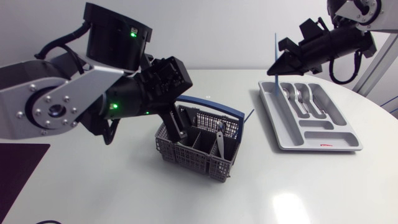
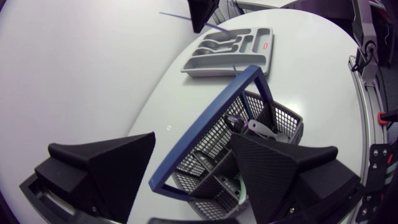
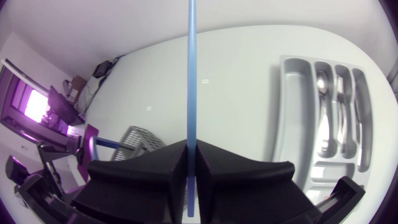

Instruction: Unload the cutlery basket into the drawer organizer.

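Observation:
The grey mesh cutlery basket with a blue handle stands mid-table and holds a light-handled utensil. My left gripper hangs over the basket's left end, open. In the left wrist view its wide-apart fingers straddle the blue handle without touching it, above the basket. My right gripper is high above the grey drawer organizer, shut on a thin blue stick that points upward. The right wrist view shows the stick clamped between the fingers.
The organizer has spoons and forks in its far compartments. A dark mat lies at the table's front left. The table's rounded edge runs close behind the organizer on the right.

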Action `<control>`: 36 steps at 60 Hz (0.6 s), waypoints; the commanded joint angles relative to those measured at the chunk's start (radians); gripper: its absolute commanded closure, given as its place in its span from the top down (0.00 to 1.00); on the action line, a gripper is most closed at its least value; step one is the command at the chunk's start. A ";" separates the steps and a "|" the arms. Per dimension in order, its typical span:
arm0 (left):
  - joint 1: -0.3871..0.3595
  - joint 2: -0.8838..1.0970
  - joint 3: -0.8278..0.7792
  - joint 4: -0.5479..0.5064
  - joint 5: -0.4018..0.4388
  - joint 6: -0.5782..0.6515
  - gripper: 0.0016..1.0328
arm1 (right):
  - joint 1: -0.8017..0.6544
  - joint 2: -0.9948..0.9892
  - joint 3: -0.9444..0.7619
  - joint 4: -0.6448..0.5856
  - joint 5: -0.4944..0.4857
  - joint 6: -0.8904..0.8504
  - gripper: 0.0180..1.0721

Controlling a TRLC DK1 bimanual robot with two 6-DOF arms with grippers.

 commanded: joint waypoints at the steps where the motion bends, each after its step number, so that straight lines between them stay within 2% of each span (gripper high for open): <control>1: 0.048 -0.016 0.051 -0.073 0.055 -0.021 0.81 | -0.059 0.003 -0.070 0.019 0.064 -0.098 0.12; 6: 0.085 -0.016 0.053 -0.144 0.082 -0.007 0.81 | -0.102 0.043 -0.119 0.062 0.148 -0.164 0.13; 9: 0.102 -0.021 0.048 -0.178 0.098 0.009 0.81 | -0.115 0.069 -0.165 0.136 0.227 -0.181 0.13; 23: 0.140 -0.059 0.021 -0.285 0.184 0.056 0.81 | -0.132 0.226 -0.232 0.289 0.374 -0.206 0.15; 36: 0.128 -0.074 -0.021 -0.313 0.216 0.065 0.82 | -0.112 0.323 -0.231 0.338 0.420 -0.184 0.19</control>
